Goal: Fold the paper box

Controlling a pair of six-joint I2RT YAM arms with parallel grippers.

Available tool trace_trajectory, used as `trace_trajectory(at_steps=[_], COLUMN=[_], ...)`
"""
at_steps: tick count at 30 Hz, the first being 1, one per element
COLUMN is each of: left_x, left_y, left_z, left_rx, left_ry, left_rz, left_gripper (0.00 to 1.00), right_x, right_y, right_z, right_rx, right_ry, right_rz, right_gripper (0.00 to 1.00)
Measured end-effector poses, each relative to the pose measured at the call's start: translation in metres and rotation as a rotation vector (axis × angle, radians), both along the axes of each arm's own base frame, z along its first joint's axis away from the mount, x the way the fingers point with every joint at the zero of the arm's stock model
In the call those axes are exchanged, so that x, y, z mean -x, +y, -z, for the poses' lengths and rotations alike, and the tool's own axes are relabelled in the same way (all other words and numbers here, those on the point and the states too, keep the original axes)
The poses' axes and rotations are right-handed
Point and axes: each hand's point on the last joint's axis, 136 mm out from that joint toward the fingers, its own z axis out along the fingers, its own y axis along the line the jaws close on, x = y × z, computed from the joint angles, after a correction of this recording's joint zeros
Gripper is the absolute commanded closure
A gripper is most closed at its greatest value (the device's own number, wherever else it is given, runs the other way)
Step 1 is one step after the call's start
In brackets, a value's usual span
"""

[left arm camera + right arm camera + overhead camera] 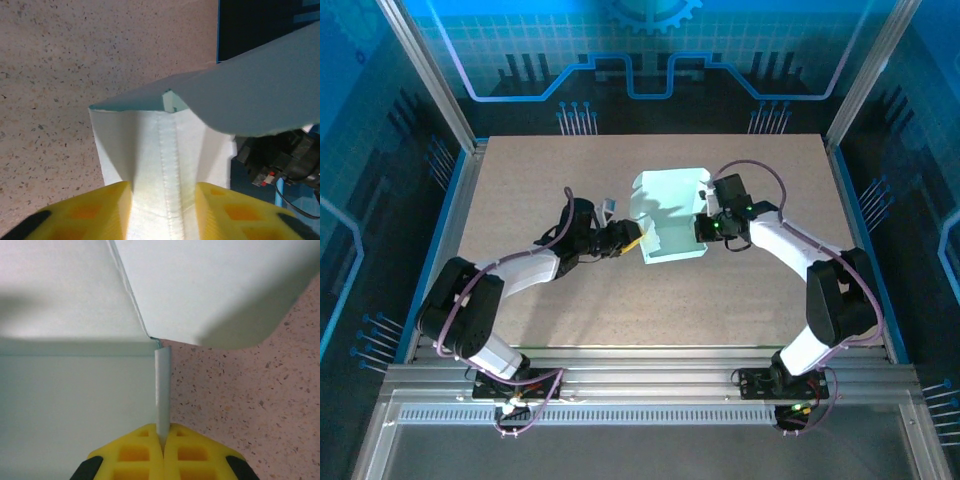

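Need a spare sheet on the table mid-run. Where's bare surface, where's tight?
Free: the far strip of the table behind the paper box, the far left corner, and the near middle between the two arms' bases. Crowded: mid-table, where the left gripper and right gripper flank the box from either side.
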Motion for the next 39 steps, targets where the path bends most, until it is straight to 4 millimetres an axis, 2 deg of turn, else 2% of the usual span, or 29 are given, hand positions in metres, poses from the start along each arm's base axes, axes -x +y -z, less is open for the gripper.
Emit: trace_trajectory(at_steps=[14, 20, 27, 35, 39], left_x=[0.002, 0.003, 0.004, 0.011, 0.017], left_y=[-0.002, 0.002, 0.0, 0.002, 0.0], left_z=[0.048, 0.059, 0.068, 0.077, 0.078], left_rx=[-0.058, -0.113, -0.24, -0.332, -0.376], left_ry=[0.121, 0.15, 0.139, 0.133, 0.123], left_rz=[-0.007, -0.047, -0.079, -0.105, -0.117], left_gripper=[0.73, 0.73, 0.71, 0.78, 0.73], right_x=[0.009, 0.012, 0.021, 0.024, 0.024], right_y=[0.001, 0.003, 0.002, 0.006, 0.007], right_z=[0.005, 0.009, 0.025, 0.047, 0.053], right_rx=[0.118, 0.11, 0.075, 0.054, 0.049], right_ry=[0.008, 0.027, 0.089, 0.158, 0.175], right_rz=[0.044, 0.126, 0.235, 0.28, 0.293], right_gripper=[1.0, 1.0, 1.0, 1.0, 1.0])
